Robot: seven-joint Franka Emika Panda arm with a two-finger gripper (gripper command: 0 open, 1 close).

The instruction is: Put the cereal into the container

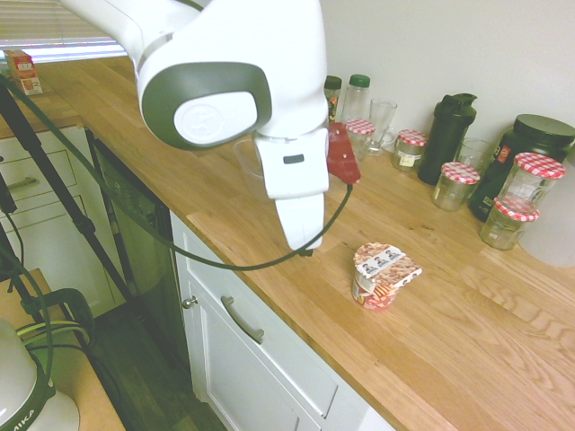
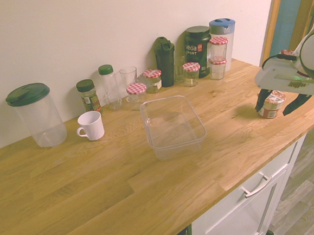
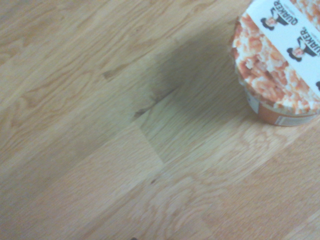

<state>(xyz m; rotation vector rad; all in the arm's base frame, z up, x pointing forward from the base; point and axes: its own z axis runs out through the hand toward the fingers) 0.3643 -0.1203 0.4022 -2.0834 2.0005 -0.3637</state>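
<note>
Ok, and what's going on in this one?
The arm holds its open hand near the Quaker cereal cup, fingers spread and pointing down. Nothing looks gripped: in the first exterior view the cup stands on the wooden counter, apart from the fingers. The clear plastic tub sits farther along the counter with no cup in it, so the cereal is not in the container yet.

Counter (image 2: 87, 194) free before container (image 2: 174, 127) | jars (image 2: 191, 74), bottles (image 2: 109, 87) block wall side
</note>
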